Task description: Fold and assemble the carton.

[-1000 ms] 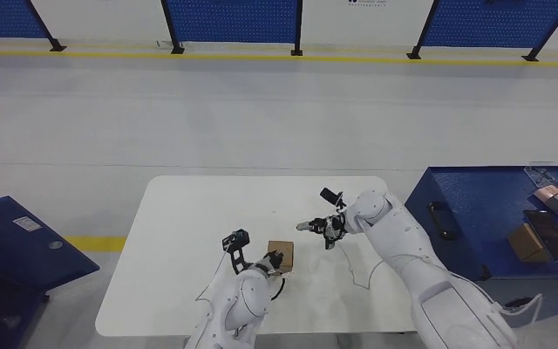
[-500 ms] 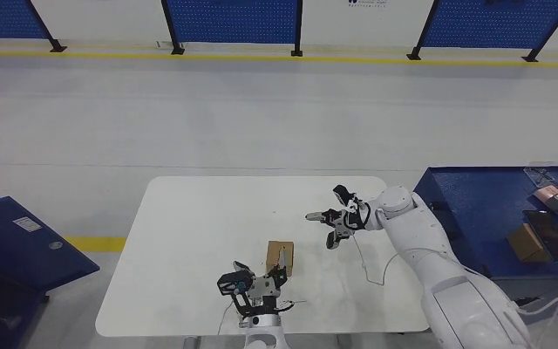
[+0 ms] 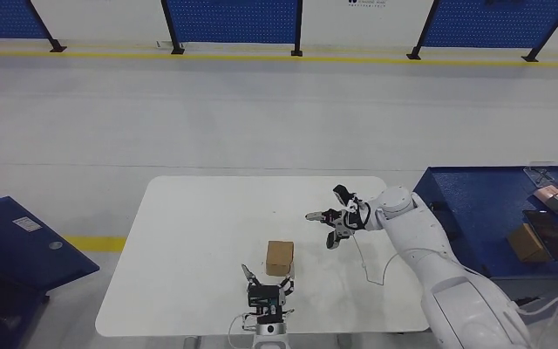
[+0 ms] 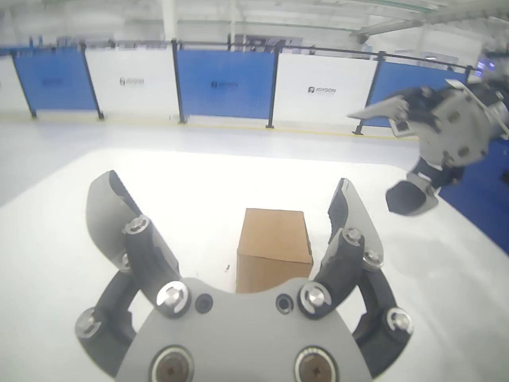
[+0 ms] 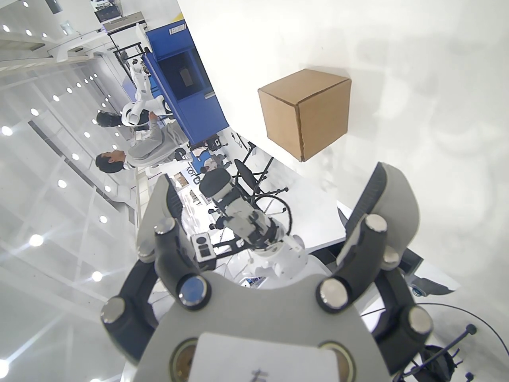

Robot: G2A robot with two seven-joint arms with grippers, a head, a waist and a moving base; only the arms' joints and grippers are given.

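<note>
Now, carton (image 3: 279,258): closed, standing on the white bench (image 3: 192,236), touched by neither arm.
Left pincer (image 3: 267,279): spread wide, empty, just short of the carton.
Right pincer (image 3: 321,229): spread, empty, off to the carton's side.

Matt brown cardboard carton (image 3: 279,258); smooth, faintly glossy white table (image 3: 192,253), perhaps laminate.

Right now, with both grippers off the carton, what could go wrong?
1. The carton stands free on the table with nothing bracing it; a push from the open left gripper alone would likely slide it rather than press a flap.
2. The open right gripper hangs to one side, pointed toward the carton; if both close in together, their fingers might collide.
</note>
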